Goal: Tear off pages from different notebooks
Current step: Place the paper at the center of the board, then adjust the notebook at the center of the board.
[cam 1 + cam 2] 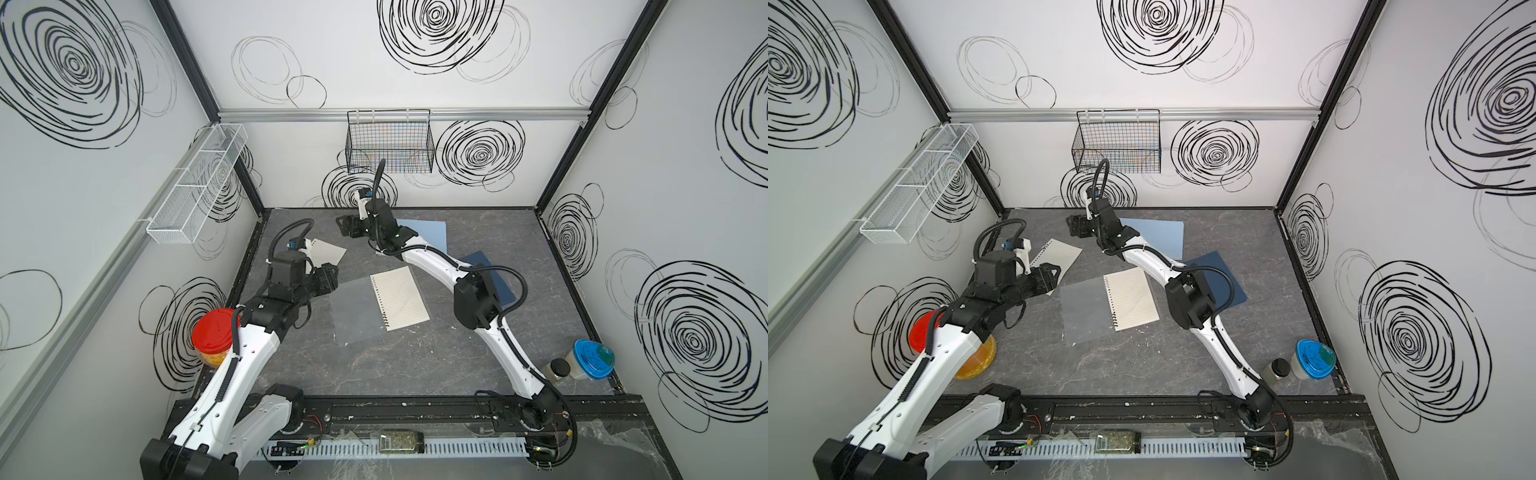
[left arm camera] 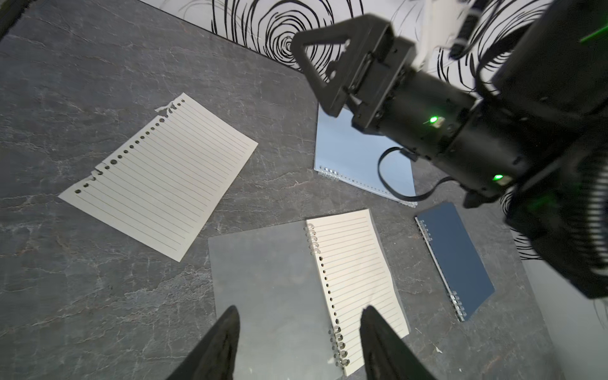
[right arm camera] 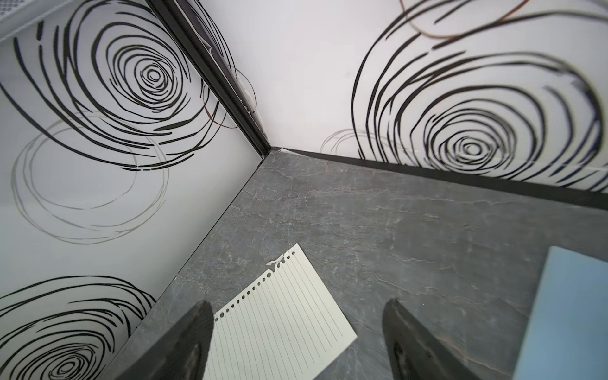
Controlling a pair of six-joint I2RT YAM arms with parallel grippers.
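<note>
While both sets of jaws gape empty, the left arm (image 1: pixel 253 345) stays bent and the right arm (image 1: pixel 432 258) stretches rearward.

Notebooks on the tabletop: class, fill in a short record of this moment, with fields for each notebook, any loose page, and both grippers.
loose page: one lined sheet, ragged punched edge, flat on the table, apart from all notebooks
clear-covered notebook: open, clear cover folded flat beside its lined paper
light-blue notebook: closed, flat
navy notebook: closed, flat
left gripper: open, empty, near the clear-covered notebook
right gripper: open, empty, near the loose page
</note>
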